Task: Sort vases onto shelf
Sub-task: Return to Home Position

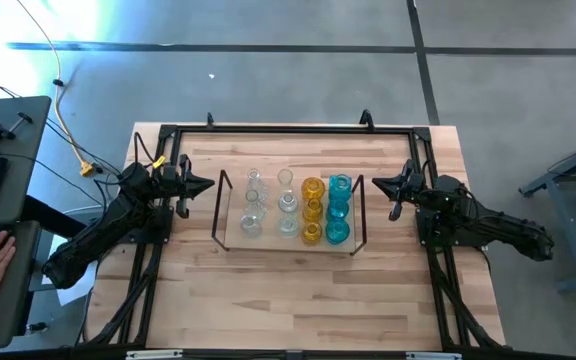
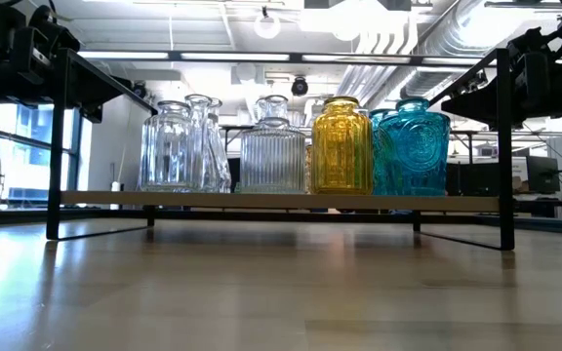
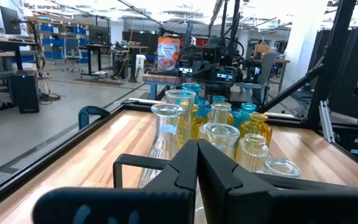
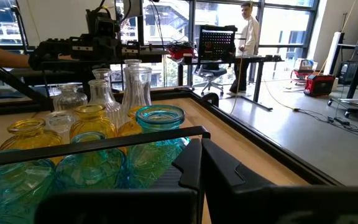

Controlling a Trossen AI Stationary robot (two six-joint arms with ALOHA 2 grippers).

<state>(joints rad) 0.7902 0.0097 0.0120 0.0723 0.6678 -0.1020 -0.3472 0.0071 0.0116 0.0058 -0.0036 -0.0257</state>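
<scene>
Looking down, the low flat shelf (image 1: 234, 205) with black wire ends stands midway across the wooden desk (image 1: 298, 300), carrying bulbous glass columns: clear vases (image 1: 252, 203), amber-yellow vases (image 1: 313, 210), turquoise-blue vases (image 1: 338, 208). The left hand (image 1: 208, 185) sits just left of it, the right hand (image 1: 376, 182) just right. At desk level, every vase stands upright on the shelf board. In the left wrist view the fingers (image 3: 179, 173) press together, gripping nothing; in the right wrist view the fingers (image 4: 188, 167) do likewise.

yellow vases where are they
In the high view, the yellow vases stand in one column on the shelf, right of centre, between the clear vases and the blue vases.
</scene>
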